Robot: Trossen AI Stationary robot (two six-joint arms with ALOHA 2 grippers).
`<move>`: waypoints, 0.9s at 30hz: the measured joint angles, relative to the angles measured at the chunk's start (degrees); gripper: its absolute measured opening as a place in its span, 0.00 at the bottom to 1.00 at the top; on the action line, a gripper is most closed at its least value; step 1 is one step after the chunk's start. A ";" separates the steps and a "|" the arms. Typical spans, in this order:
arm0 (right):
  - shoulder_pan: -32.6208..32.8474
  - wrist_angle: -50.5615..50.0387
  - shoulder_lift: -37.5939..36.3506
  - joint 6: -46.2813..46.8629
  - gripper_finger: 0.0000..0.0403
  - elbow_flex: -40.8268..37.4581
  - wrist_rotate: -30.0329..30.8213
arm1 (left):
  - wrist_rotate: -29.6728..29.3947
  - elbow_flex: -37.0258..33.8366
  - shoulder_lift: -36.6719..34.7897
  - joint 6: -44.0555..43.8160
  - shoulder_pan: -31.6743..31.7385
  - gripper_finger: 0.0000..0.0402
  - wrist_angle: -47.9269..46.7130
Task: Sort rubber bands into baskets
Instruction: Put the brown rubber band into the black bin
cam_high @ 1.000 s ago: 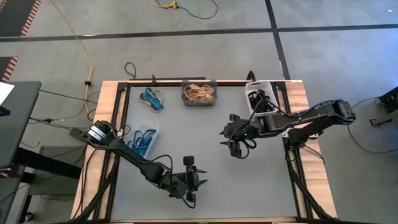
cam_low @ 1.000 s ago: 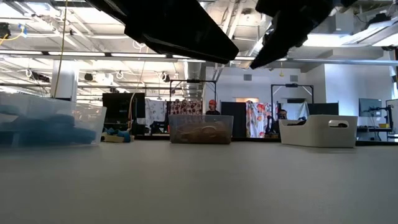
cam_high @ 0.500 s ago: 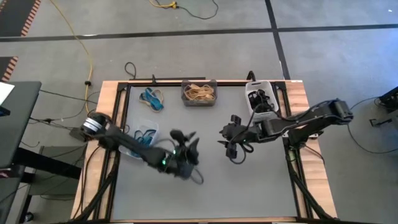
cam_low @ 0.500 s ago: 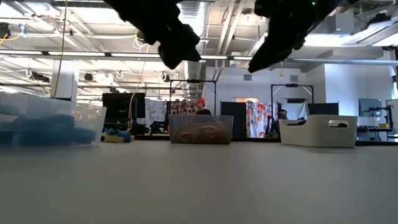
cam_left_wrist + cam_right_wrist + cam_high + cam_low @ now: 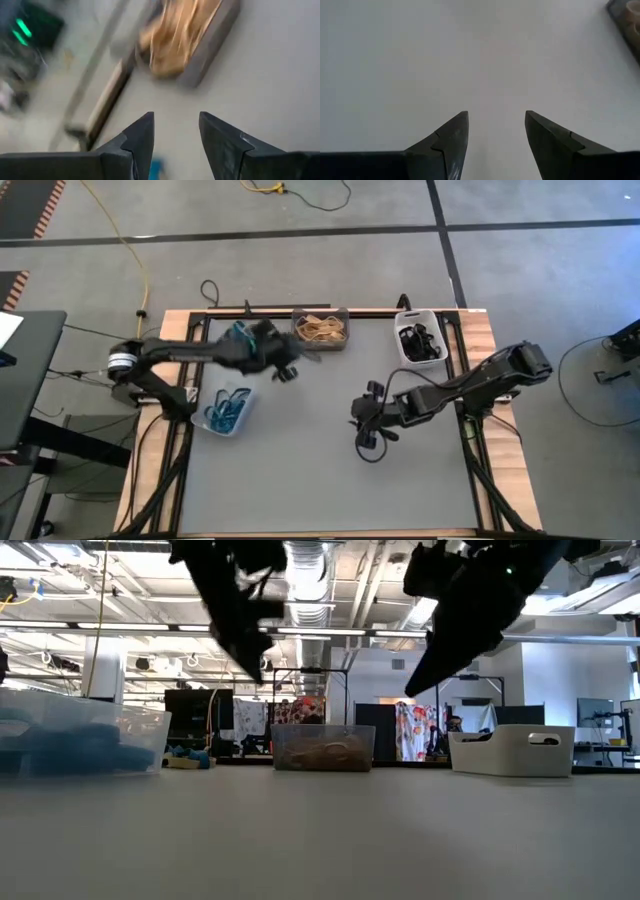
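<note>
Hovering apart over bare table [image 5: 300, 470]

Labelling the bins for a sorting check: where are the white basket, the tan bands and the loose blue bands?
white basket [image 5: 404, 350]: high view, left rim.
tan bands [image 5: 320, 329]: high view, middle of pile.
loose blue bands [image 5: 240, 333]: high view, on the loops.

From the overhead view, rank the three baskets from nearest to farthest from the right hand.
Measured from the right hand, open above the table's middle:
1. White basket, back right corner, holding black bands.
2. Dark grey basket, back centre, holding tan bands.
3. Clear basket, left edge, holding blue bands.
</note>
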 joint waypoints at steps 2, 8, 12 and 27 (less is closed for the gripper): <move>0.03 0.01 0.78 0.24 0.55 0.00 0.01 | 4.84 0.00 -0.41 -1.16 5.07 0.37 -4.85; -0.15 0.09 1.50 0.56 0.55 0.00 0.01 | 7.98 -0.16 -0.07 -2.76 16.52 0.37 -10.27; -0.15 0.47 1.49 0.55 0.55 0.00 -0.01 | 11.31 -0.24 -0.07 -3.54 21.51 0.37 -9.92; -0.26 5.02 1.49 -3.08 0.55 0.00 0.21 | 16.10 -0.20 9.54 4.16 26.57 0.37 -10.29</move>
